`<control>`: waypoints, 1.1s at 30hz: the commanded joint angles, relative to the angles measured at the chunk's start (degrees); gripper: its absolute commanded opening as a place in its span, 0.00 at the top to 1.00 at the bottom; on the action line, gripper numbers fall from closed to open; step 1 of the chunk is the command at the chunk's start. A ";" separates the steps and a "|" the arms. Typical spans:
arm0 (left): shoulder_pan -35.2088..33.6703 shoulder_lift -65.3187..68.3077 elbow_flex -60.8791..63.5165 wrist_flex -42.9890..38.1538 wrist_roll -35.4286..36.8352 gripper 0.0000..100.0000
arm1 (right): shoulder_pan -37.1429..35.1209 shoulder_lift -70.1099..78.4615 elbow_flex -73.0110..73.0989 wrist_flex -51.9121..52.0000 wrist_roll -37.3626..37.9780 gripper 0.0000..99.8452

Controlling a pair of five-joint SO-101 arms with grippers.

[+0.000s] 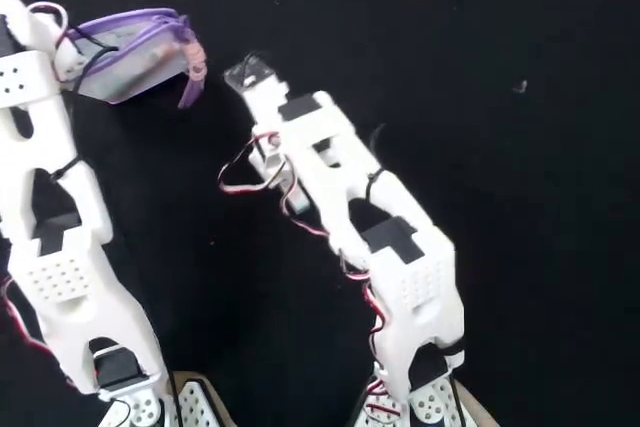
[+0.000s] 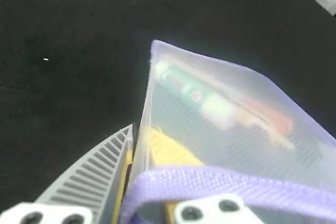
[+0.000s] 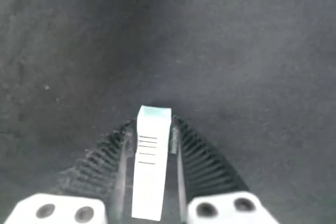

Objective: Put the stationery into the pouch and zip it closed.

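While the translucent pouch (image 1: 135, 52) with its purple trim hangs tilted above the far left part of the black table (image 1: 500, 147), the left gripper (image 1: 72, 55) pinches it at the purple edge, and the left arm rises tall along the left side of the high view. In the left wrist view the pouch (image 2: 226, 129) has one wall caught against a grey ribbed finger (image 2: 100, 177), with the purple band running across just beside the gripper's base. Through the clear ribbed wall, a green-and-white pen (image 2: 189, 85) lies slantwise. An orange-red item (image 2: 265, 116) lies just beside it, and a yellow item (image 2: 168, 150) sits nearer the gripped edge. Whether the zip is open or closed cannot be told. To the right of the pouch and apart from it, the right gripper (image 1: 250, 77) points almost straight down at the table at the end of an arm stretched forward from the near edge. Its fingers are closed narrowly on a small white stick (image 1: 245, 72). In the right wrist view the white stick (image 3: 151, 156) stands lengthwise between the two ribbed fingers of the right gripper (image 3: 152, 129), touching both. Its pale teal tip pokes out past the fingertips and a few thin dark lines cross its face, with the dark table (image 3: 236, 35) behind it.
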 commanded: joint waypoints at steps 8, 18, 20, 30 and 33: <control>10.77 -1.05 -8.13 1.58 0.88 0.97 | 14.33 -1.27 -22.46 10.90 0.26 0.98; 20.18 -3.25 -6.29 1.58 0.97 0.97 | 20.92 -1.27 -46.37 24.35 -1.23 0.99; 22.37 -5.45 -3.38 1.58 0.97 0.97 | 21.89 -1.27 -52.62 27.60 -3.52 0.99; 29.41 -21.45 13.58 1.49 2.73 0.97 | 22.42 -0.84 -79.52 36.92 -9.05 0.99; 29.05 -23.47 15.60 1.49 2.73 0.97 | 22.33 -0.84 -82.68 37.01 -11.87 0.99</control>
